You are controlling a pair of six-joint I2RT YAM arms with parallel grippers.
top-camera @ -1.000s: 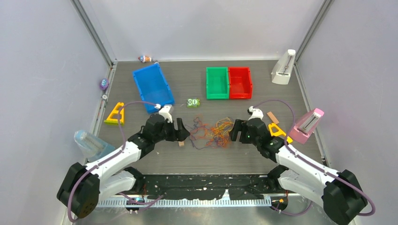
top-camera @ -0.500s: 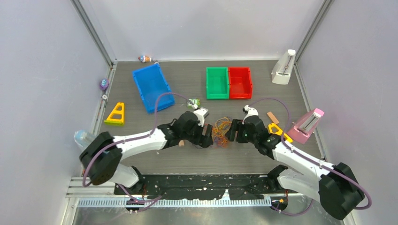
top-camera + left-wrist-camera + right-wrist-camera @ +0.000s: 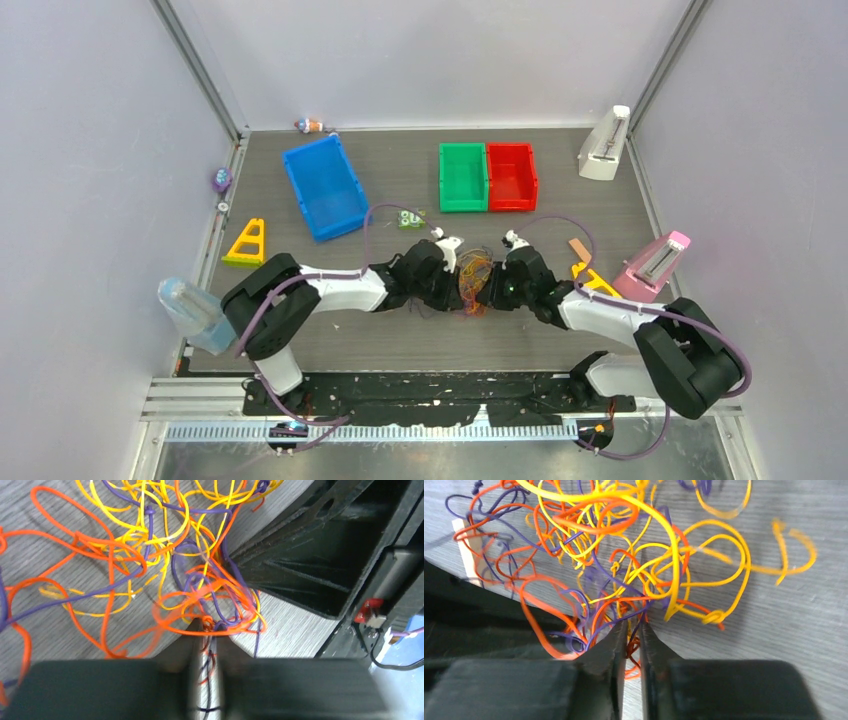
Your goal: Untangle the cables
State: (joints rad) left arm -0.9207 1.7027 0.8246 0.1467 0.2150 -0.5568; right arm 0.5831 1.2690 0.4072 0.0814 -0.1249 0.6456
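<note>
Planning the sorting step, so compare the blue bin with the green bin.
The blue bin is larger than the green bin. The blue bin lies skewed and stands alone. The green bin sits square, right beside the red bin. Both are open-topped and look empty.

The cables (image 3: 472, 272) are thin strands with a smooth, faintly glossy plastic coat. The table (image 3: 804, 630) is matt grey with a fine wood-grain texture. The left gripper (image 3: 206, 630) and right gripper (image 3: 633, 627) look like matt black plastic, slightly grainy. The blue bin (image 3: 325, 187), green bin (image 3: 463, 177) and red bin (image 3: 512, 176) are smooth plastic. 1 small stick (image 3: 465, 545) is pale bare wood.
</note>
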